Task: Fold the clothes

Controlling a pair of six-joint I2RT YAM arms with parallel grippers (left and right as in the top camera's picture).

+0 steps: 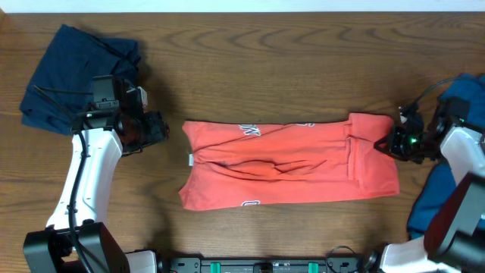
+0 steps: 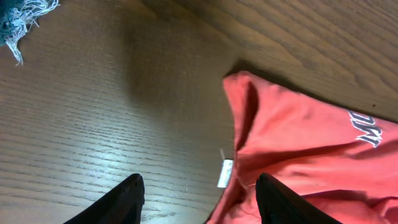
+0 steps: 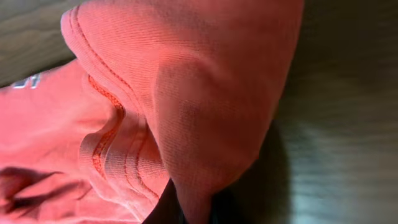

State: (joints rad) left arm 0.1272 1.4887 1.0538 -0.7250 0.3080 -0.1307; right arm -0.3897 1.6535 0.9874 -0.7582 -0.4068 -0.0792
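From above, the coral-red T-shirt (image 1: 288,163) lies folded into a long band across the middle of the table (image 1: 265,61), with bare wood all along its upper edge. The left gripper (image 1: 155,129) hangs just off the shirt's left edge, not touching it. The right gripper (image 1: 388,142) sits at the right edge. A navy garment (image 1: 68,83) fills the upper left, and a blue garment (image 1: 426,212) crowds the right border.

In the left wrist view, the two fingers (image 2: 124,202) stand well apart at the bottom with nothing between them. The shirt's corner and white label (image 2: 225,173) lie just ahead, with open wood to the left. A frayed cloth (image 2: 22,15) shows at the top left.

In the right wrist view, the jaws are clamped tight at the bottom of the frame, pinching a bunch of the shirt near its stitched hem (image 3: 102,143). Bare table lies to the right.
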